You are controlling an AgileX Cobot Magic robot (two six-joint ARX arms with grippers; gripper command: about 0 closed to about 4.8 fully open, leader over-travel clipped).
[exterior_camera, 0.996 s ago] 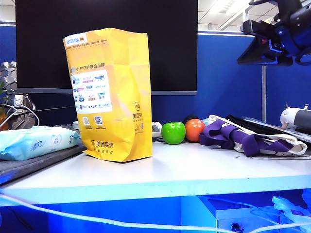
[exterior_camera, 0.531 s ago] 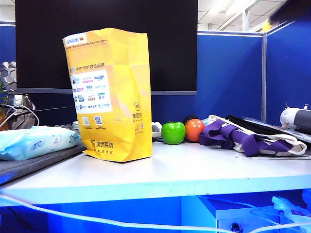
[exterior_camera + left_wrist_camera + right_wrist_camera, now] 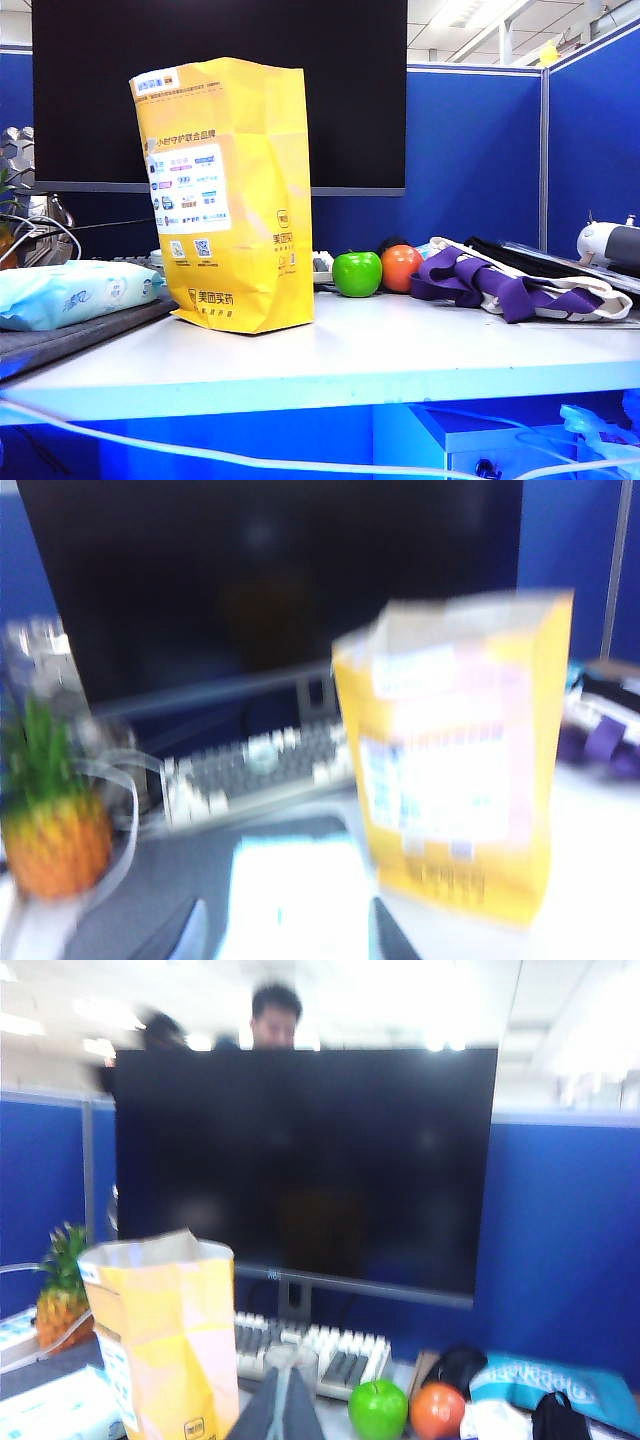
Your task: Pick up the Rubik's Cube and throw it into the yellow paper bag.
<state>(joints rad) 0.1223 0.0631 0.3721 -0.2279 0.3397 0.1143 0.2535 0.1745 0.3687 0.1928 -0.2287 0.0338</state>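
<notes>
Exterior view: tall bright-yellow paper bag [image 3: 226, 195] with a white printed label stands upright left of centre on the pale grey tabletop [image 3: 400, 350], top open. Neither arm shows in this view.

Small Rubik's Cube: not visible in any view, so I can't place it.

Right of the bag, at the back of the table: glossy green apple [image 3: 357, 273] just beside an orange ball [image 3: 401, 267]; can't tell if they touch. Further right, a crumpled purple-and-white cloth bag [image 3: 520, 280]. Lower left of frame: pale-blue soft wipes pack [image 3: 75, 293] lying flat on a dark grey mat [image 3: 80, 340]. Large black monitor [image 3: 220, 90] fills the upper background.

Left wrist view, blurred: left gripper [image 3: 285, 935] at the bottom edge, only two dark finger tips showing, nothing between them, partly open and empty. Past it sit the wipes pack, the yellow bag, a light keyboard [image 3: 260, 770] and a pineapple [image 3: 55, 825].

Right wrist view, blurred: right gripper [image 3: 282, 1400] at bottom centre, grey fingers pressed together, clenched on nothing. Yellow bag, apple and orange ball flank it.
</notes>
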